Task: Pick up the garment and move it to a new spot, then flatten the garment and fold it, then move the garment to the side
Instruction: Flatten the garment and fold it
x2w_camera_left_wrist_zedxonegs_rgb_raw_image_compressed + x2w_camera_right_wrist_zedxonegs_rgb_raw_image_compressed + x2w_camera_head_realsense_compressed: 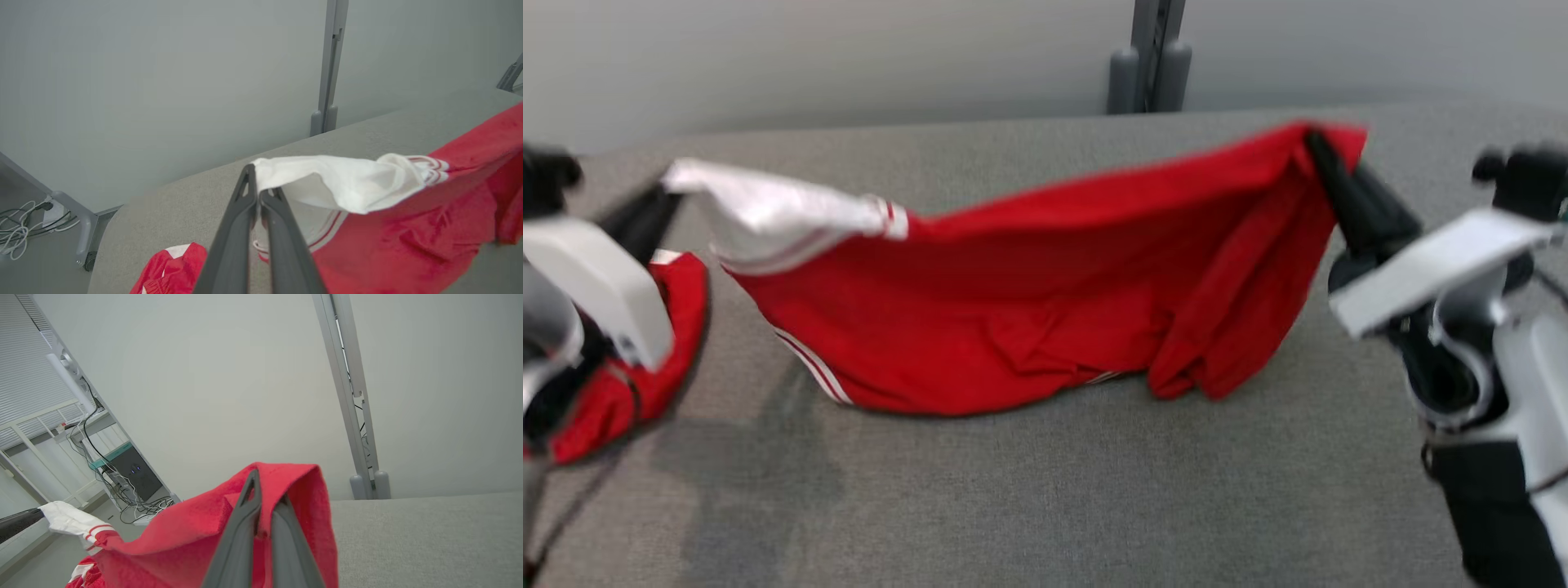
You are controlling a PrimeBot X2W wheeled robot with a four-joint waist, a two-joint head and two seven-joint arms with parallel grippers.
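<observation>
The garment (1054, 286) is a red shirt with white sleeves and striped trim, stretched between both arms above the grey table (1045, 490); its lower edge sags onto the cloth surface. My left gripper (668, 189) is shut on the white sleeve end (327, 183), pinched at its tip (256, 179). My right gripper (1313, 143) is shut on the red corner (286, 486) at the upper right, with fabric draped over its fingers (245, 531). A second red and white piece (629, 384) lies low on the left, partly hidden by my left forearm.
A grey post (1150, 57) rises behind the table's far edge against a pale wall. Table legs and white cables (24, 228) lie on the floor to the left. A rack with wiring (122, 473) stands farther off.
</observation>
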